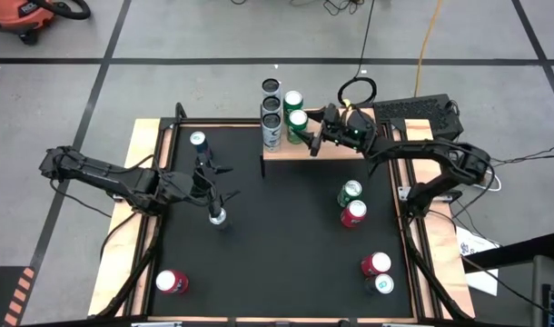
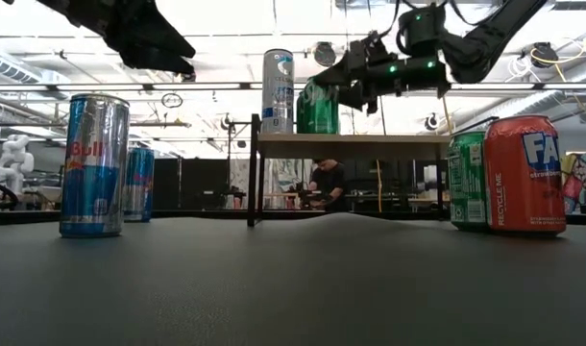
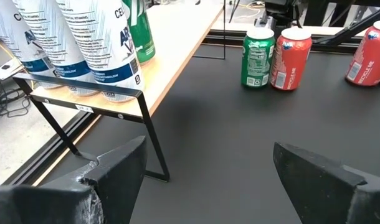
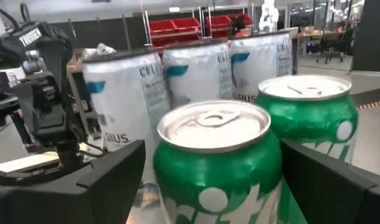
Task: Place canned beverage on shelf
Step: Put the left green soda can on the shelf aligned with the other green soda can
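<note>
Black bench (image 1: 277, 263) edged by pale wooden rails (image 1: 145, 154); light wood shelf (image 3: 171, 46) on thin black legs. On it, three white cans (image 4: 196, 68) with blue and grey lettering, plus two green cans (image 4: 218, 168) with white spots and silver tops. Elsewhere, a blue-and-silver can (image 2: 93, 165) with red lettering, a second like it (image 2: 139, 185) behind, a green can (image 2: 466, 181) beside a red one (image 2: 524, 175) with blue-and-white lettering, and dark, near-black fingers (image 3: 115, 168).
</note>
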`<move>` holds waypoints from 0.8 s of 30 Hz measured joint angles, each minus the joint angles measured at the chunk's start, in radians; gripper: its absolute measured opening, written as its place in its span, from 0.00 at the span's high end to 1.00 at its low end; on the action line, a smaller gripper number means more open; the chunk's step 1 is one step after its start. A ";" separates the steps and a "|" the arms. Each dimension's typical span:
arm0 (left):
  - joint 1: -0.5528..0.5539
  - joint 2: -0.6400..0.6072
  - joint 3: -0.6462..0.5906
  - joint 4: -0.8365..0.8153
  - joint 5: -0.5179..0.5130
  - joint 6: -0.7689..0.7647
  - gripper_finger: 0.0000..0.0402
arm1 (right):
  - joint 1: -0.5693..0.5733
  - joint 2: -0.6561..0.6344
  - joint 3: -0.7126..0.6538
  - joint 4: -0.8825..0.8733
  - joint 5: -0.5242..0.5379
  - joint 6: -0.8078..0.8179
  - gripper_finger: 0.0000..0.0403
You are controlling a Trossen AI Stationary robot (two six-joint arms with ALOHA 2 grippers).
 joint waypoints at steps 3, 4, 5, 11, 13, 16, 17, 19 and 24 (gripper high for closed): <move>-0.001 0.000 0.000 -0.003 0.000 -0.004 0.14 | 0.000 -0.063 0.000 -0.088 0.002 -0.015 0.12; -0.001 0.000 0.000 -0.003 0.000 -0.005 0.14 | 0.000 -0.084 0.000 -0.124 0.001 -0.015 0.12; -0.001 0.000 0.000 -0.003 0.000 -0.005 0.14 | 0.000 -0.107 0.000 -0.165 0.001 -0.015 0.12; -0.001 0.000 0.000 -0.003 -0.011 -0.005 0.14 | 0.011 -0.221 0.000 -0.404 0.020 -0.021 0.12; -0.001 0.000 0.000 -0.002 -0.013 -0.005 0.14 | 0.019 -0.241 0.000 -0.460 0.070 -0.027 0.13; -0.001 0.000 0.000 -0.002 -0.014 -0.007 0.14 | 0.030 -0.239 0.000 -0.511 0.118 -0.036 0.18; -0.001 0.000 0.000 -0.002 -0.015 -0.007 0.14 | 0.035 -0.228 0.000 -0.511 0.129 -0.035 0.21; -0.001 0.000 0.000 -0.001 -0.018 -0.007 0.14 | 0.042 -0.204 0.000 -0.504 0.135 -0.034 0.29; -0.001 0.000 0.000 0.009 -0.021 -0.007 0.14 | 0.041 -0.138 0.000 -0.425 0.133 -0.020 0.53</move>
